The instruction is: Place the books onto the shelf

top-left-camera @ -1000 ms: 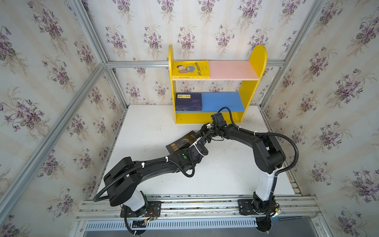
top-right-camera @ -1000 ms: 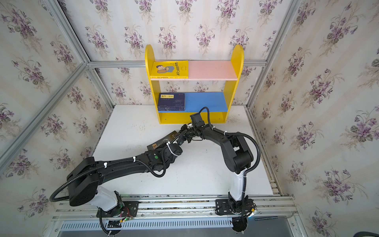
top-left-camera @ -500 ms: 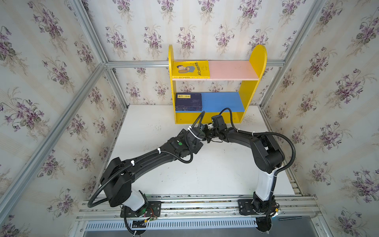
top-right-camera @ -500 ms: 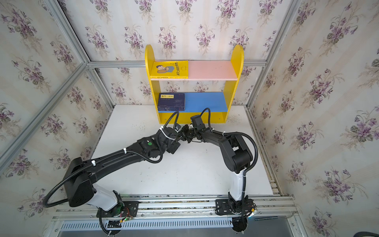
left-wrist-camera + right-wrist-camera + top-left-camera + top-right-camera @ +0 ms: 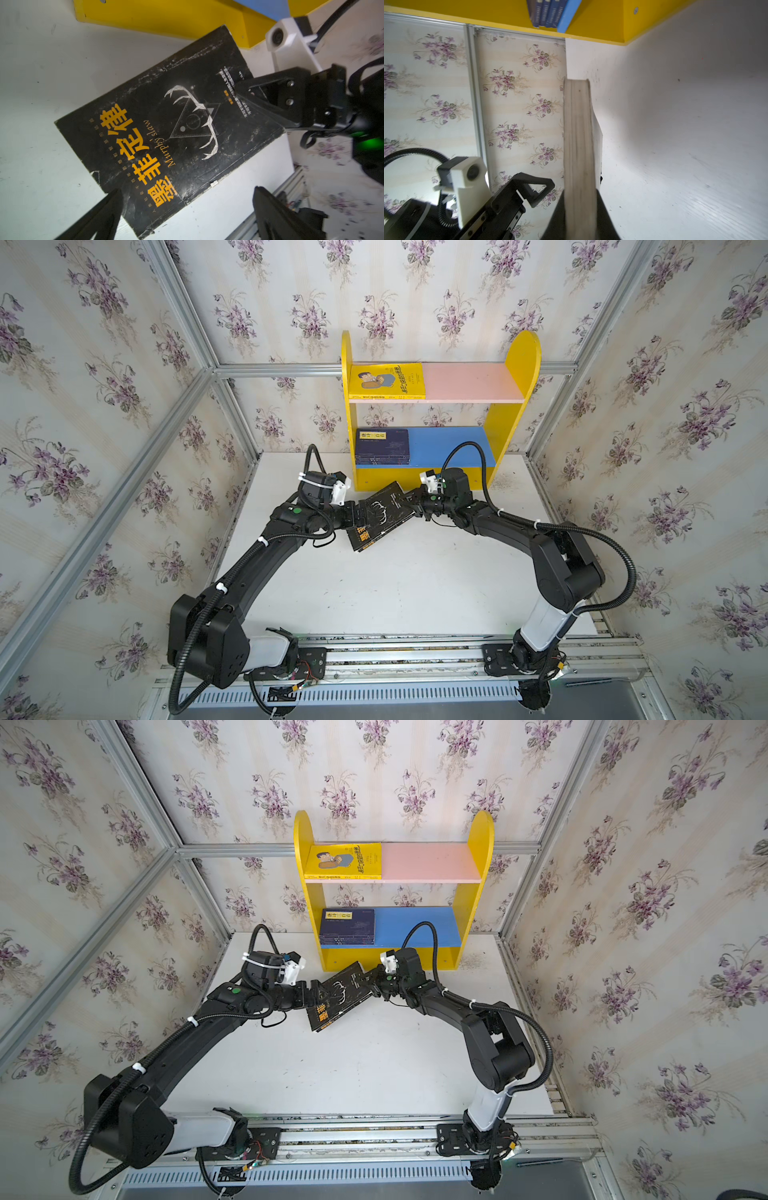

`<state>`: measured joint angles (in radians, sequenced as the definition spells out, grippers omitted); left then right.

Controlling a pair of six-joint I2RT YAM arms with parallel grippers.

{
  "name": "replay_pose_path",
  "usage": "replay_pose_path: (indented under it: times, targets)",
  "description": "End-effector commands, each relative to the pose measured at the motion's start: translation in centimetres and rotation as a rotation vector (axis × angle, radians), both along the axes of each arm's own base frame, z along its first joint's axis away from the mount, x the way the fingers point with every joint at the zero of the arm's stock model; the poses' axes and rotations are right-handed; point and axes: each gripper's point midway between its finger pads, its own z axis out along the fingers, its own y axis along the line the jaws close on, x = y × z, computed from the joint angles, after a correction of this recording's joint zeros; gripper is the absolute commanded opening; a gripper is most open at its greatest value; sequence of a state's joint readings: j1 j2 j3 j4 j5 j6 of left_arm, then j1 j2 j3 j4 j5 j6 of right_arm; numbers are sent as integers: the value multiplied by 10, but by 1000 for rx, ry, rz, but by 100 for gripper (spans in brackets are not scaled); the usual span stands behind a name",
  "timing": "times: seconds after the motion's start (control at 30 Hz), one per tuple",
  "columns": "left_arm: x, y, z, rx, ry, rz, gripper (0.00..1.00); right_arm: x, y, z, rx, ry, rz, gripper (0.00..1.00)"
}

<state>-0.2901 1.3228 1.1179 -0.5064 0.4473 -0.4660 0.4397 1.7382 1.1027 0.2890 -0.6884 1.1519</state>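
- In both top views, finds the black book [image 5: 380, 516] just in front of the shelf [image 5: 513, 406], slanted across its yellow base and not yet on any board.
- Pinched at the edge away from its title by the right gripper [image 5: 411, 502], likely because that arm sits nearer the shelf's free right half.
- Places the left gripper [image 5: 358, 515] at the book's title end, farther from the shelf, with jaws spread wide and holding nothing; leaves the load to the right arm alone.
- Cannot tell whether the book's low corner rests on the table [image 5: 395, 585].
- Puts the yellow book [image 5: 386, 381] flat at the left end of the shelf's pink board and the navy books [image 5: 383, 445] stacked at the left end of its blue board, probably to keep room beside them.
- In the left wrist view, shows the left fingers [image 5: 108, 207] wide apart on either side of the title end; contact with a corner unclear.
- Shows the right gripper [image 5: 247, 93] pressed onto the far edge, beside the shelf's base.
- In the right wrist view, shows the page edge clamped between the right fingers [image 5: 554, 220], pointing toward the shelf; suits sliding it in flat.
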Motion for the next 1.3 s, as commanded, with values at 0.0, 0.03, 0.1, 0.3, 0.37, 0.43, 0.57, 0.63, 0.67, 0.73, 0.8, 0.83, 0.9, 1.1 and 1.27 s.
replay_pose_path:
  times: [0.0,0.03,0.1,0.3,0.37,0.43,0.57,0.63,0.67,0.73,0.8,0.83,0.9,1.1,1.27]
  targets:
    - [0,-6,30,-188,7,-19,99,-3,4,52,82,-185,46,8]
    - [1,-2,35,-211,5,-12,99,-4,2,62,89,-208,45,8]
    - [2,3,44,-243,-1,-5,99,-8,-2,84,98,-257,46,8]
    - [8,22,82,-323,-61,26,99,-16,-26,163,74,-417,10,9]
    - [8,24,101,-338,-107,13,99,-16,-37,193,116,-453,-14,10]
    - [6,21,117,-360,-133,-20,99,-14,-44,218,187,-478,-25,10]
    - [7,11,146,-442,-147,-80,99,-13,-47,250,289,-510,-21,10]
    - [7,7,161,-486,-169,-100,98,-13,-46,258,322,-520,-16,10]
    - [7,5,168,-506,-184,-111,98,-13,-46,263,343,-529,-14,10]
    - [7,3,176,-524,-204,-123,98,-12,-46,274,396,-547,-10,10]
    - [8,4,176,-524,-208,-114,97,-13,-48,288,449,-577,-8,10]
    - [10,4,174,-524,-205,-104,96,-13,-49,293,472,-585,-8,10]
    - [13,3,173,-529,-203,-94,93,-12,-49,300,495,-594,-4,10]
    - [16,-9,191,-555,-247,-128,81,-14,-48,313,520,-613,9,11]
    - [18,-14,211,-592,-288,-163,72,-16,-48,314,518,-614,16,11]
